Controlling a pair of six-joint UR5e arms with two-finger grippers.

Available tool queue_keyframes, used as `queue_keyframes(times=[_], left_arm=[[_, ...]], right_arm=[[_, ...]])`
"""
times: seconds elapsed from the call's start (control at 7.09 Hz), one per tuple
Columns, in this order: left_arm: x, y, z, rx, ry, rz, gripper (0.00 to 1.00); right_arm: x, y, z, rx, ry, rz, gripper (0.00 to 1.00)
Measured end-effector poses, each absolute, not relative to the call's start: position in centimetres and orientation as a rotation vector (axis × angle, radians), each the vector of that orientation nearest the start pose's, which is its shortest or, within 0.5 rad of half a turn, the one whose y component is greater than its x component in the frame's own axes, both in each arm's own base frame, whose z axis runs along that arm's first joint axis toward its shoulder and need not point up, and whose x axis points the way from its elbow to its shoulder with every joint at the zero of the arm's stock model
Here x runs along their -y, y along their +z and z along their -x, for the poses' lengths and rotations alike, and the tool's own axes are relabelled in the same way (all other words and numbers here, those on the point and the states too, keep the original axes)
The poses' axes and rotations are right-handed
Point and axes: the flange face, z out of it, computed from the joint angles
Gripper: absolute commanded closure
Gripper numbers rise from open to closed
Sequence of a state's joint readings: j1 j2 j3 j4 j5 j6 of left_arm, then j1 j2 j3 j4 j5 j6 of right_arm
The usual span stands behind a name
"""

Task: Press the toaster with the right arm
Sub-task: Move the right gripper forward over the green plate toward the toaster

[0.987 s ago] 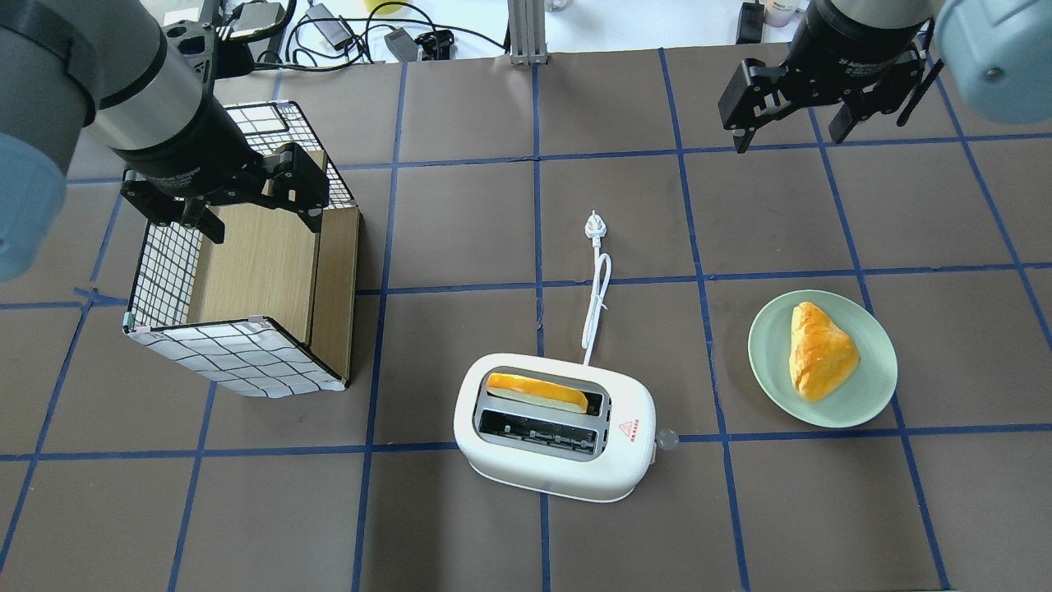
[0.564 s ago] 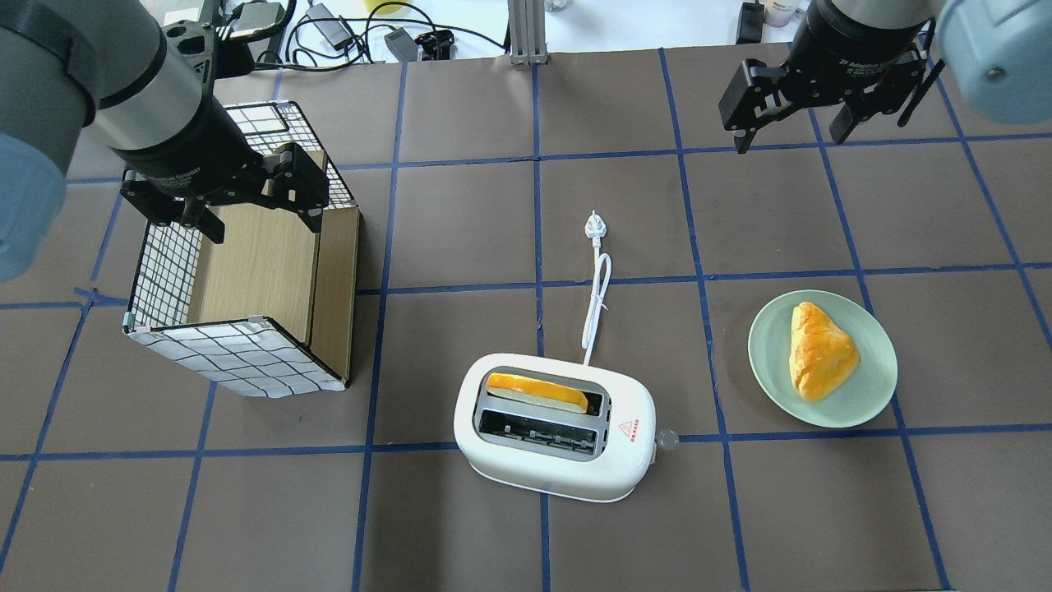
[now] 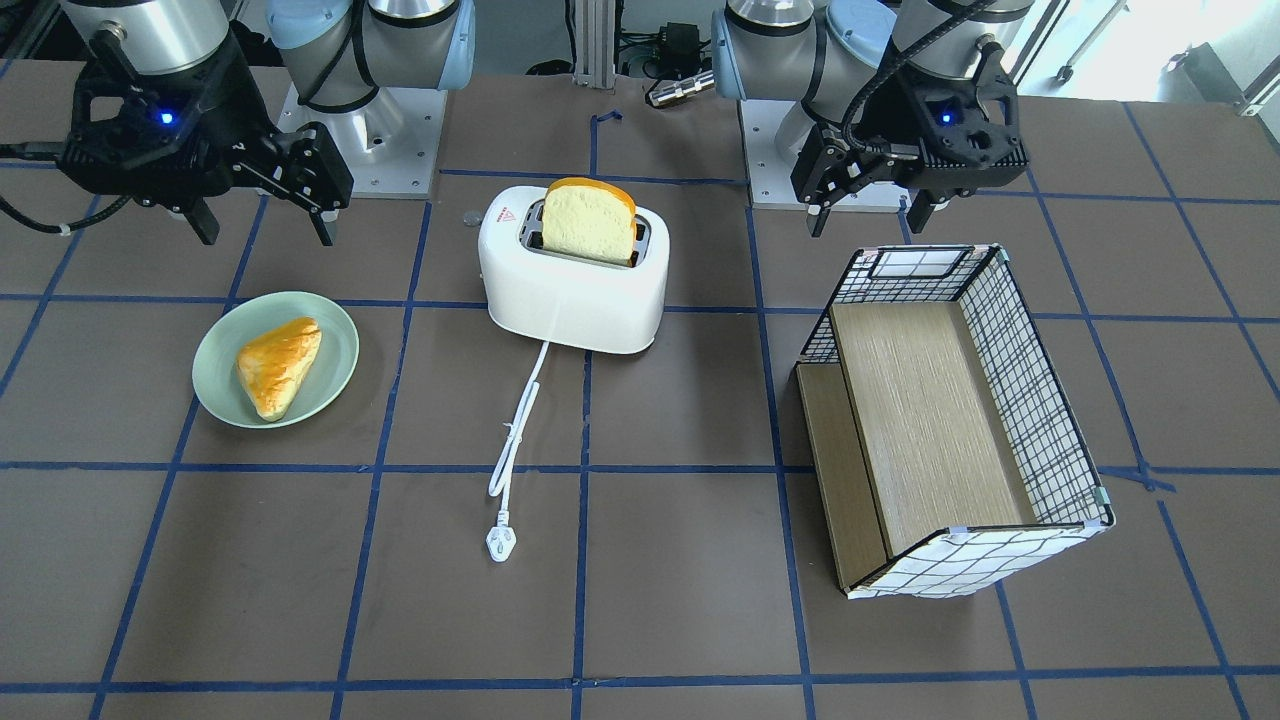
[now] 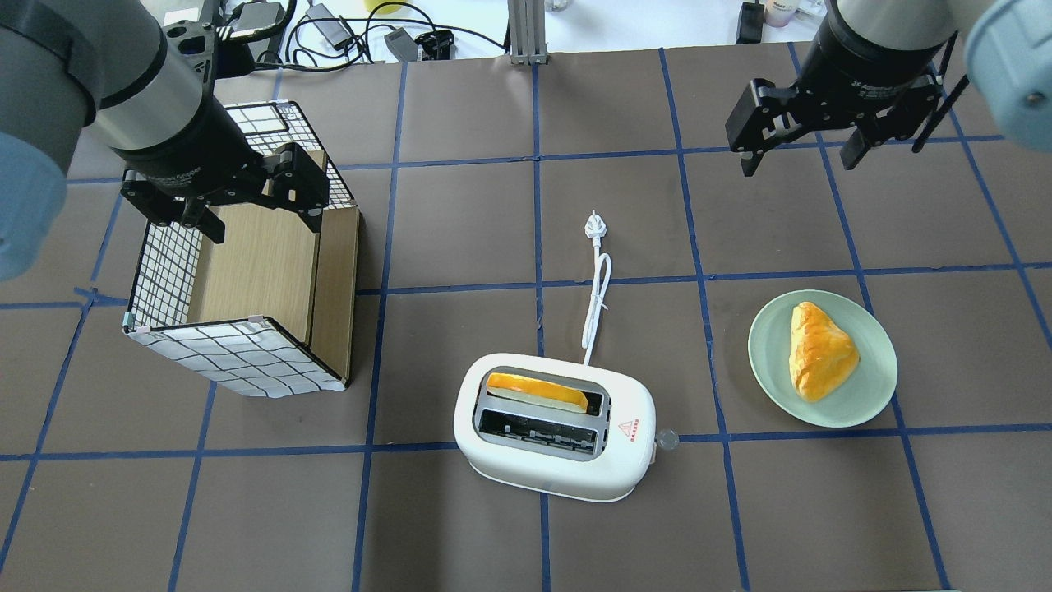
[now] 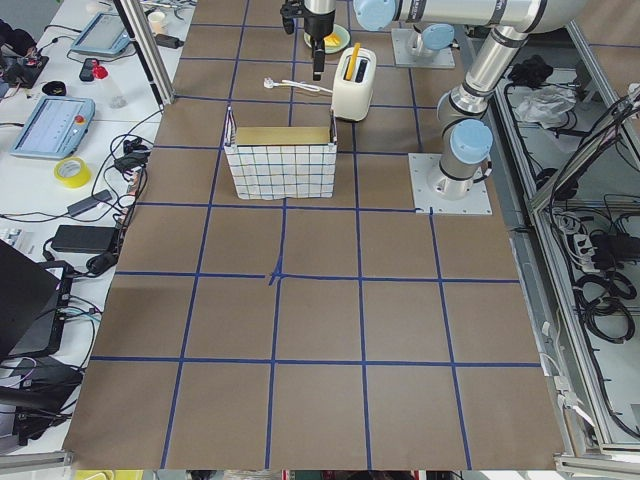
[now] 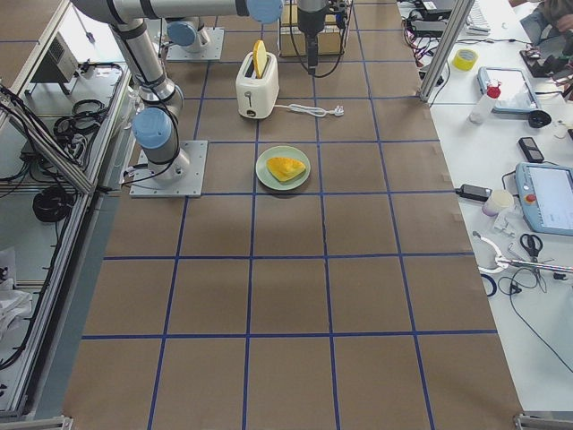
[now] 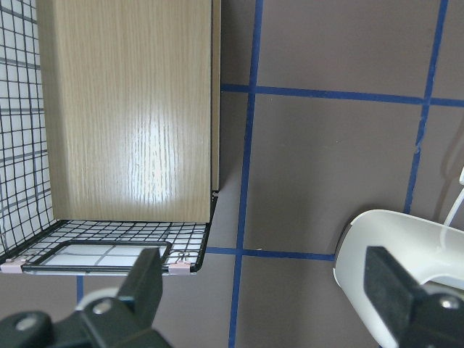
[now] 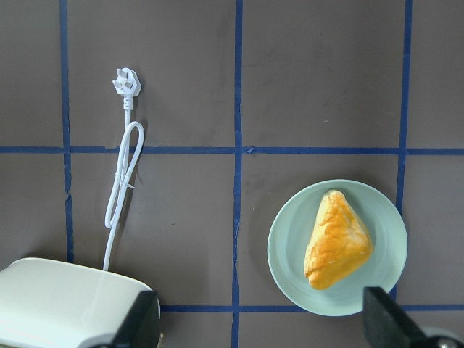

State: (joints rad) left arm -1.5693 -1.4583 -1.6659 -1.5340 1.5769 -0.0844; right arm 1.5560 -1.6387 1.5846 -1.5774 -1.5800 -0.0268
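Seeing toaster [image 4: 555, 427] standing mid-counter [image 4: 460, 205], cord [image 4: 597, 296] trailing away to loose plug [image 4: 593, 228]. Logging right tool [image 4: 799, 163] hanging high, spread wide, well apart from toaster, past plate [image 4: 871, 395] holding pastry [image 4: 820, 352]. Logging left tool [image 4: 263, 226] hovering over basket [image 4: 238, 362], spread wide too. Getting lever knob [image 4: 667, 439] at toaster's end from overhead and front. Getting slice [image 3: 588, 222] sticking up tall from one slot in front-facing view, overhead giving just its top edge. Catching only toaster's corner in right wrist view, bottom left, apart from plate.
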Motion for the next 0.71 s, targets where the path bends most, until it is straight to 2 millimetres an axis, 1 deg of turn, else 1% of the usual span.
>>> queue_keyframes(times=[0.14,0.28,0.42,0.56,0.71], left_arm=[[45.0,49.8,13.2,-3.134,-0.085,0.135,0.00],[45.0,49.8,13.2,-3.134,-0.085,0.135,0.00],[45.0,49.7,13.2,-3.134,-0.085,0.135,0.00],[45.0,49.7,13.2,-3.134,-0.085,0.135,0.00],[45.0,49.7,13.2,-3.134,-0.085,0.135,0.00]], right_arm=[[44.7,51.3,-12.5,-3.153,-0.092,0.003,0.00],[42.7,50.7,-12.5,-3.154,-0.080,-0.018,0.00],[41.2,49.8,-12.5,-3.154,-0.066,-0.035,0.00],[40.6,49.2,-12.5,-3.153,-0.059,-0.042,0.00],[40.3,49.0,-12.5,-3.153,-0.056,-0.044,0.00]])
